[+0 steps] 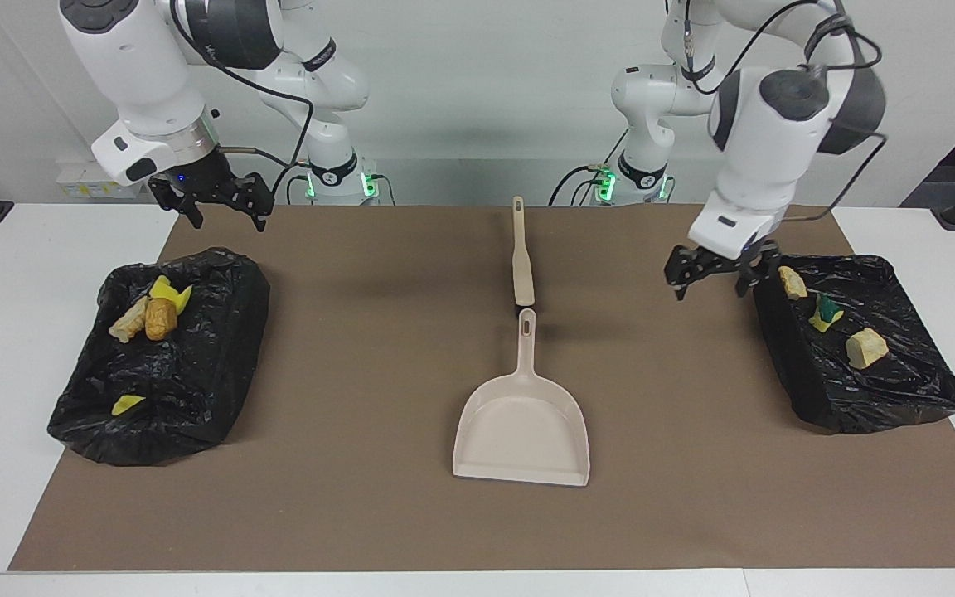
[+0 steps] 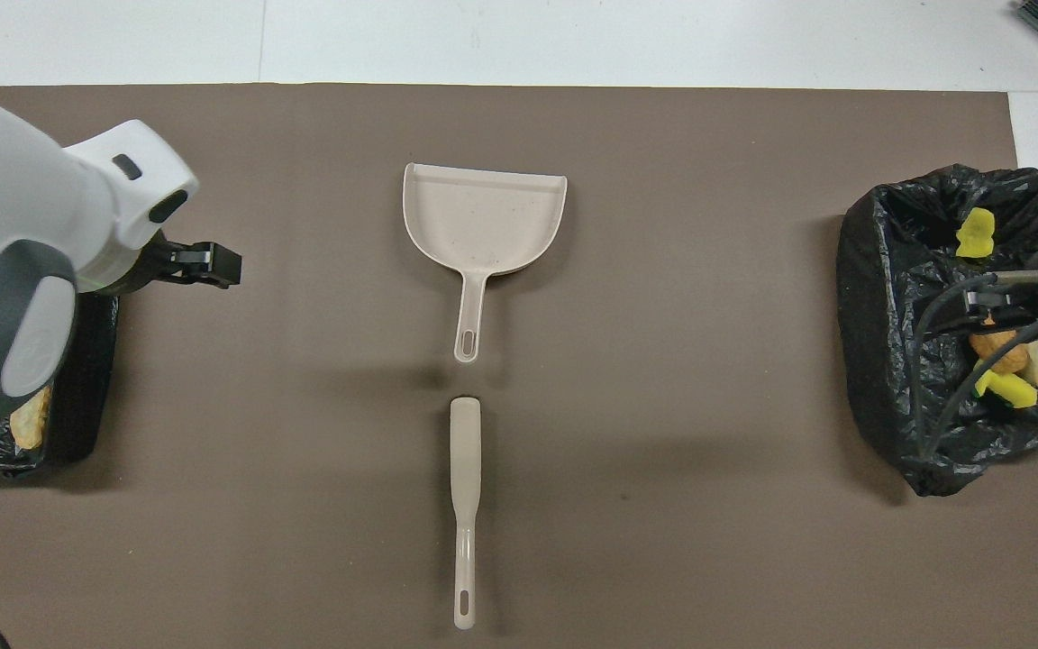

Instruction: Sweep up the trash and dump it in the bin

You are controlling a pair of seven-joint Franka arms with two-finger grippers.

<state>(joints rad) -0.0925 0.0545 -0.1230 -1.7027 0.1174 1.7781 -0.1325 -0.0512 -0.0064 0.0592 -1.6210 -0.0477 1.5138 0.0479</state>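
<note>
The beige dustpan [image 1: 522,424] lies flat mid-mat, handle toward the robots, with nothing holding it. The beige brush [image 1: 521,259] lies in line with it, nearer to the robots. My left gripper [image 1: 713,288] hangs open and empty over the mat beside the black-lined bin [image 1: 786,369] at the left arm's end. That bin holds pale beige chunks [image 1: 865,347] and a yellow-green piece [image 1: 825,312]. My right gripper [image 1: 228,219] waits open above the edge of the other bin [image 1: 220,373], where yellow wedges, a beige chunk and a golden-brown nugget [image 1: 159,319] lie.
A brown mat [image 1: 361,348] covers the white table [image 1: 21,274]. In the overhead view the left arm's wrist [image 2: 5,270] hides most of the bin beneath it, and a cable of the right arm crosses over the other bin [image 2: 879,297].
</note>
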